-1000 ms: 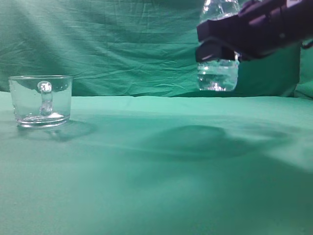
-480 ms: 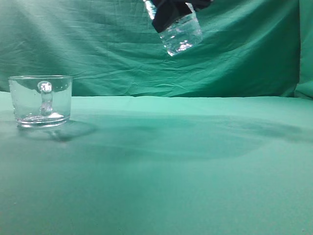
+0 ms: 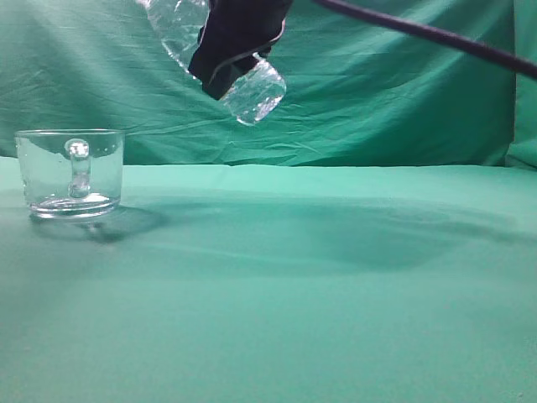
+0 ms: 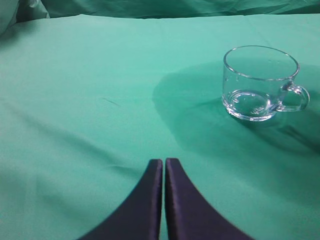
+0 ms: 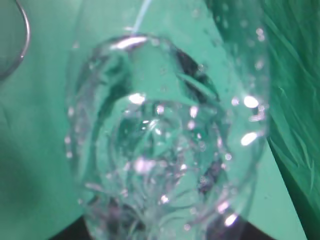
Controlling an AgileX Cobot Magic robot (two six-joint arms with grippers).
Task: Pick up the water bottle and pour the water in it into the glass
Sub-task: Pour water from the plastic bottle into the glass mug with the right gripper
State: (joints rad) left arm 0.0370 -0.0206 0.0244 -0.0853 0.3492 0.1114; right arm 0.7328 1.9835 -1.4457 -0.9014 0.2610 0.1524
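Note:
My right gripper [image 3: 235, 46] is shut on the water bottle [image 3: 252, 91] and holds it tilted in the air, top end up-left, base down-right. The clear bottle fills the right wrist view [image 5: 165, 145], with droplets and water inside; the jaws are hidden behind it. The glass [image 3: 71, 172], a short clear mug with a loop handle, stands on the green cloth at the far left, below and left of the bottle. It looks empty. In the left wrist view the glass [image 4: 260, 82] is at the upper right. My left gripper [image 4: 163, 162] is shut and empty, low over the cloth.
A green cloth [image 3: 294, 285] covers the table and hangs as a backdrop [image 3: 377, 101]. A dark cable [image 3: 436, 38] runs from the right arm to the upper right. The glass rim shows at the top left of the right wrist view [image 5: 17, 45].
The right gripper has carried the bottle up and to the left, from the right side toward the glass, and tilted it from upright to slanted.

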